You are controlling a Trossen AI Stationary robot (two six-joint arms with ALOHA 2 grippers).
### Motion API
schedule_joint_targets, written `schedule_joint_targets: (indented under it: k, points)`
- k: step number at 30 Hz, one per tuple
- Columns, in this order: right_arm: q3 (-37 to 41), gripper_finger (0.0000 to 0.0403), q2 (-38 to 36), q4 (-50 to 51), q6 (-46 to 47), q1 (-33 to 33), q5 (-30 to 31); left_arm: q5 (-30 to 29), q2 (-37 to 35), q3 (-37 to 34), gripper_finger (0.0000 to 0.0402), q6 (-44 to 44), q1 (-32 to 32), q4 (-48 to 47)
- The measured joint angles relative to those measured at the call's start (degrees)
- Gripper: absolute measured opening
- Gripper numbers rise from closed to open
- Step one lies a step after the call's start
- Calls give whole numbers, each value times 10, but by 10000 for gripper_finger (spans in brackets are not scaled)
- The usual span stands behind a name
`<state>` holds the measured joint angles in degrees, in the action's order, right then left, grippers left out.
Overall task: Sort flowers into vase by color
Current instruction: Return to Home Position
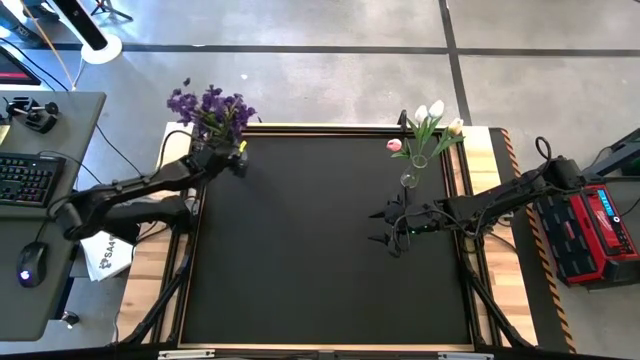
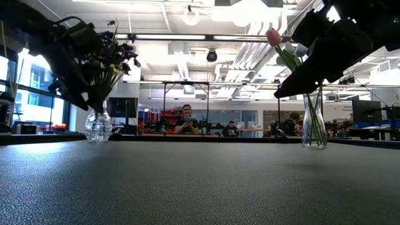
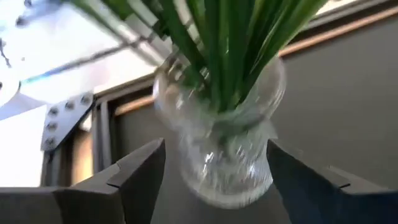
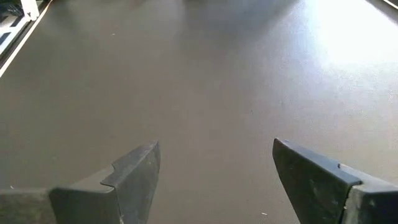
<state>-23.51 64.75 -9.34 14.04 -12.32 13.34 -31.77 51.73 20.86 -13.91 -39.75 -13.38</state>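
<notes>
Left gripper [image 1: 232, 158] released, straddling round clear glass vase [image 3: 219, 163] of purple flowers [image 1: 210, 108], black mat [image 1: 300, 270] far-left corner (edge close). Right gripper [image 1: 384, 227] released above open mat.

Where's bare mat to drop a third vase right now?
Free: the middle strip of mat between the purple-flower vase and the tulip vase, and the whole half away from both. Crowded: the purple-flower vase's corner, straddled by the open left gripper, and beside the tulip vase, where the open right gripper hangs.
</notes>
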Motion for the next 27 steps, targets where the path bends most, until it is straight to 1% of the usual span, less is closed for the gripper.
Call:
schedule_joint_targets:
  k: [5,8,11,13,15,17,20,23,25,27]
  points:
    - [0,293,0,0,3,0,0,21,-19,61,269,-54,0,-153]
    - [0,293,0,1,14,1,0,52,-31,105,269,-101,1,-261]
    - [0,293,-18,28,20,1,-6,110,-45,145,267,-135,18,-339]
    - [0,293,-53,74,29,0,-40,162,-60,161,263,-154,46,-356]
    - [0,293,-105,134,39,-2,-89,217,-81,165,257,-168,88,-343]
    - [0,293,-165,195,41,-12,-140,248,-103,158,249,-186,148,-297]
    - [0,293,-252,254,46,-31,-209,252,-126,118,237,-200,252,-179]
    - [0,293,-323,264,40,-48,-234,253,-131,55,230,-186,340,-4]
    - [0,292,-360,262,11,-60,-234,259,-124,3,228,-134,388,153]
    - [19,285,-394,208,-29,-67,-233,265,-113,-54,227,-71,429,303]
